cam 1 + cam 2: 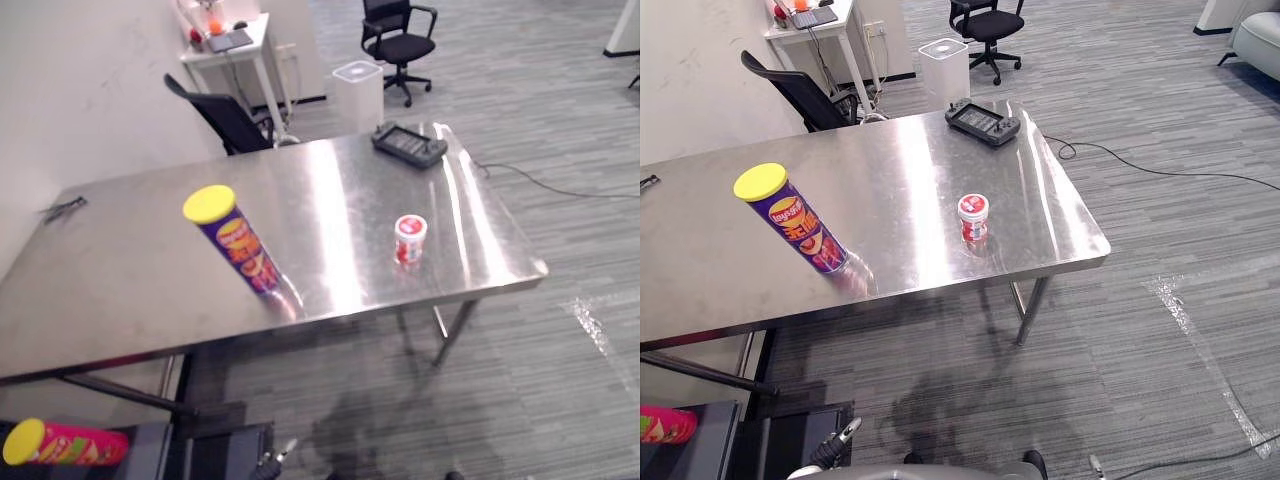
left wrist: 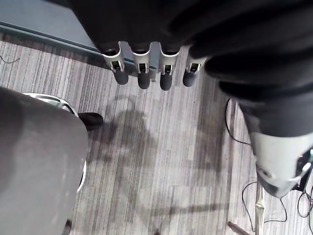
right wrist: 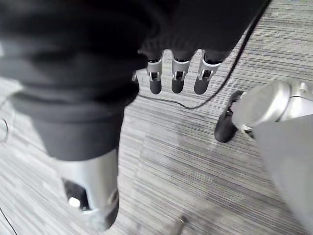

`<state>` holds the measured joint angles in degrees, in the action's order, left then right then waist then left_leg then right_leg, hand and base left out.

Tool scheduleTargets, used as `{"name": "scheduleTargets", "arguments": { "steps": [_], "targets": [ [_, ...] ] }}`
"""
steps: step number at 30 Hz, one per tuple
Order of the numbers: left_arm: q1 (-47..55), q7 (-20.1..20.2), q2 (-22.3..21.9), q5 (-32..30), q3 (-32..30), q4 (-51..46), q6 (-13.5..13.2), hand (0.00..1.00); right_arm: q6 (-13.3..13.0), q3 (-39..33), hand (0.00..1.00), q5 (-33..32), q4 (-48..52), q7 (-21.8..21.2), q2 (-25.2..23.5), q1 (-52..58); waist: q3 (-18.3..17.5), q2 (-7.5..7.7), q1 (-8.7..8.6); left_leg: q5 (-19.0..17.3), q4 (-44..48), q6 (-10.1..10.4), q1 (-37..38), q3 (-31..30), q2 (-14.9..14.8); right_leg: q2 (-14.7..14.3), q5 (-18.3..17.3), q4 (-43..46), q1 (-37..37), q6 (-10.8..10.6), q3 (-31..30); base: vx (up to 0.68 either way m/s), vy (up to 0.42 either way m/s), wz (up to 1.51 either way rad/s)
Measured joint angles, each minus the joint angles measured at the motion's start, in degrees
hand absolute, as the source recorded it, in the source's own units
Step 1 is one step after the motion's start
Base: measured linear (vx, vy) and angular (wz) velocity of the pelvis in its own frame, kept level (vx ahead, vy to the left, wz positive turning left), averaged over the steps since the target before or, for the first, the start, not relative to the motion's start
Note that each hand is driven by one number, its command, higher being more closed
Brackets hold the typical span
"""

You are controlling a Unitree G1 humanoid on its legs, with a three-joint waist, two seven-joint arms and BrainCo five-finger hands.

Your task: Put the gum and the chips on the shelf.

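A purple chips can with a yellow lid stands on the steel table, a little left of its middle. To its right, towards the table's right end, sits the small white and red gum tub. My left hand hangs over the striped floor, fingers straight and holding nothing. Beside the leg, my right hand is lowered above the floor as well, open and empty. Both hands are away from the table.
A pink chips can with a yellow lid lies on a dark shelf unit at the lower left. A black controller rests at the table's far right corner. Beyond stand a black chair, a white bin and an office chair.
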<state>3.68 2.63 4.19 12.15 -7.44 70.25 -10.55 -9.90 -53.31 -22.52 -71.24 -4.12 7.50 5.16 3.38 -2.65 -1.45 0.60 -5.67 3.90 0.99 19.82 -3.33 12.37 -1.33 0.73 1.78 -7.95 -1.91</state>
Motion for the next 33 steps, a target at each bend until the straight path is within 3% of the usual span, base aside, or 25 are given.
{"name": "scheduleTargets", "arguments": {
  "steps": [1,3,5,8,11,12,15,17,20,23,33],
  "targets": [
    [0.1,0.1,0.2,0.0,-1.4,-0.1,0.0,0.00,0.0,-6.3,0.00,-0.1,-0.1,0.1,2.0,-0.6,-0.1,1.07,-0.25,0.2,-0.2,0.0,-0.2,0.1,0.6,0.7,-2.0,-0.3,0.0,-0.5,0.5,-0.14,-0.098,-0.02],
    [0.1,0.1,0.0,0.0,-2.0,-0.1,0.1,0.00,0.0,-10.9,0.00,-0.2,-0.8,0.2,4.6,-1.4,-0.3,0.92,-0.52,0.4,-0.3,0.4,-0.7,-0.3,0.6,0.7,-2.2,-0.5,0.0,-0.6,1.2,-0.12,-0.075,0.12],
    [0.5,0.2,0.0,-0.2,-2.6,-0.4,0.1,0.00,0.0,-17.8,0.00,-1.5,-1.0,1.4,10.4,-3.2,-0.3,0.98,-2.01,1.0,-0.3,0.4,-1.5,-1.5,0.5,0.6,-2.2,-0.6,0.2,-0.5,2.0,-0.11,-0.053,0.22],
    [1.6,0.1,0.0,-0.1,-5.1,-0.4,0.1,0.00,-0.3,-19.7,0.00,-3.4,2.4,3.3,15.4,-6.3,-0.7,1.89,-3.15,1.4,-0.3,0.5,-2.5,-1.5,0.3,0.4,-1.9,-0.6,1.2,-0.8,2.0,-0.07,-0.029,0.05],
    [2.2,0.1,-0.1,0.0,-7.5,-0.8,0.1,0.00,-0.8,-11.2,0.00,-2.9,18.5,7.3,16.2,-6.5,-1.2,2.83,-3.16,1.5,-0.3,0.5,-2.8,-1.3,0.0,0.0,-1.4,-0.5,1.6,-0.6,1.6,0.00,-0.014,-0.05],
    [2.3,0.1,0.0,0.1,-7.6,-0.9,0.1,0.00,-1.4,-6.4,0.00,-0.5,29.0,9.3,16.7,-6.8,-1.3,3.06,-3.16,1.5,-0.3,0.5,-2.9,-0.9,-0.1,0.0,-1.4,-0.4,2.0,-0.6,1.3,0.00,-0.014,-0.12],
    [2.6,0.1,0.0,0.0,-7.0,-2.1,0.3,0.00,-4.4,-0.5,0.00,4.5,39.2,12.2,18.4,-9.3,-1.2,3.58,-2.91,1.5,-0.3,0.5,-2.9,-0.8,-0.2,-0.2,-1.4,-0.5,2.1,-0.6,1.3,0.00,-0.006,-0.03],
    [2.5,0.2,0.4,0.0,-5.4,-2.7,0.6,0.00,-4.7,3.9,0.00,7.5,44.0,12.8,18.5,-10.9,-1.1,3.95,-2.79,1.5,-0.3,0.5,-2.9,-0.8,-0.3,-0.3,-1.5,-0.5,2.1,-0.5,1.3,0.02,-0.011,0.00],
    [2.3,0.4,0.7,-0.9,-3.5,-3.5,0.8,0.00,-4.6,13.2,0.00,13.3,53.2,10.5,18.4,-10.9,-1.1,4.02,-2.18,1.3,-0.2,0.7,-3.2,-0.8,-0.3,-0.3,-1.5,-0.6,2.2,-0.5,1.3,0.06,-0.016,0.02],
    [2.3,1.1,0.8,-2.2,-2.4,-5.0,0.8,0.00,-4.7,18.1,0.00,17.9,59.5,6.9,18.4,-10.7,-1.2,3.86,-1.03,1.4,-0.1,0.7,-3.8,-1.6,-0.5,-0.5,-1.4,-0.5,2.3,-0.5,2.0,0.05,-0.019,0.11],
    [2.5,2.3,0.7,-2.8,-0.8,-6.4,0.8,0.00,-6.4,34.1,0.00,17.5,66.6,-1.5,18.3,-10.7,-1.2,3.81,0.18,1.9,0.1,0.3,-3.9,-4.3,-1.5,-1.6,1.2,0.4,1.5,0.7,5.2,-0.01,-0.014,0.11]
  ]
}}
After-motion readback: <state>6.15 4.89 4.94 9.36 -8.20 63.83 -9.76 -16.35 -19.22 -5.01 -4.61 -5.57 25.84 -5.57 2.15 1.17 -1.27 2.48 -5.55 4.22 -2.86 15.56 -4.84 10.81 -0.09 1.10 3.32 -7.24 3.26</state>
